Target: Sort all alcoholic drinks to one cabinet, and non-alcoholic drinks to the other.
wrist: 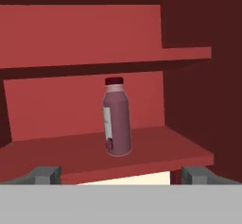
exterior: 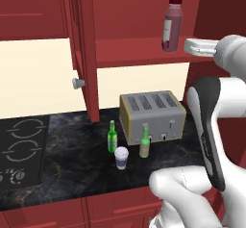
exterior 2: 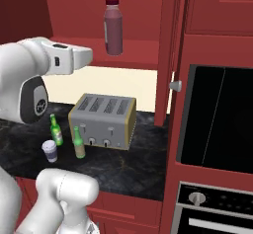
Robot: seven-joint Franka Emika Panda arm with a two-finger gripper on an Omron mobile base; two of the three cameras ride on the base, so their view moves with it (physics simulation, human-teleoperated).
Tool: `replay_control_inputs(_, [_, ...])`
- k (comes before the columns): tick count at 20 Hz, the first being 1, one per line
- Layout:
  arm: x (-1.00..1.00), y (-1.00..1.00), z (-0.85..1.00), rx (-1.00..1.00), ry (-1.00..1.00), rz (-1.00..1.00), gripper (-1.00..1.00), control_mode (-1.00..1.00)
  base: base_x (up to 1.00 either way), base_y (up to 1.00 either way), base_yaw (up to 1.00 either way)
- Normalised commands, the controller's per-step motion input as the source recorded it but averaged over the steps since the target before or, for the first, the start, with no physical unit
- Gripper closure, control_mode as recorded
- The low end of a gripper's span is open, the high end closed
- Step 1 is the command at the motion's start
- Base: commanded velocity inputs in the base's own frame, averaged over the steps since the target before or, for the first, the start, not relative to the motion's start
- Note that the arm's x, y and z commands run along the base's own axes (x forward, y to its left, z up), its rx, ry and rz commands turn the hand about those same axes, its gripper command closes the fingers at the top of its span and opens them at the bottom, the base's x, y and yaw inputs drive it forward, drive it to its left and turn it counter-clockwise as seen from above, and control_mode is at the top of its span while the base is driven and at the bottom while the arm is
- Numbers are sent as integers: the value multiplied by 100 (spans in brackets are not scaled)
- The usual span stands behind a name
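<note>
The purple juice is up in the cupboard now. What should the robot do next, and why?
Probably pull back from the shelf and reach down for the white cup. The juice bottle stands upright on the cabinet shelf, apart from the open pincer. The cup and both green bottles wait on the counter by the toaster.

Both base views face the toaster (exterior: pixel 153 116) from the front; hand view nears the cabinet shelf (wrist: pixel 142 157).

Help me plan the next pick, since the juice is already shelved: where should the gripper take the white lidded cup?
Probably around the dark sleeve of the white lidded cup, coming from the counter's front edge: it stands upright, with green bottles close behind.
</note>
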Motion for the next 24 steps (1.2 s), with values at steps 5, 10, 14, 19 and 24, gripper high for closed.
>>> replay_control_inputs(5, [-70,19,-12,0,8,13,-100,-100,0,0,0])
replay_control_inputs(10, [-53,17,0,1,16,8,-100,-100,0,0,0])
replay_control_inputs(14, [-41,18,0,0,21,4,-100,-100,0,0,0])
replay_control_inputs(19, [-27,29,-10,-1,21,1,-100,-100,0,0,0])
replay_control_inputs(24, [-20,30,-27,-4,19,0,-100,-100,0,0,0])
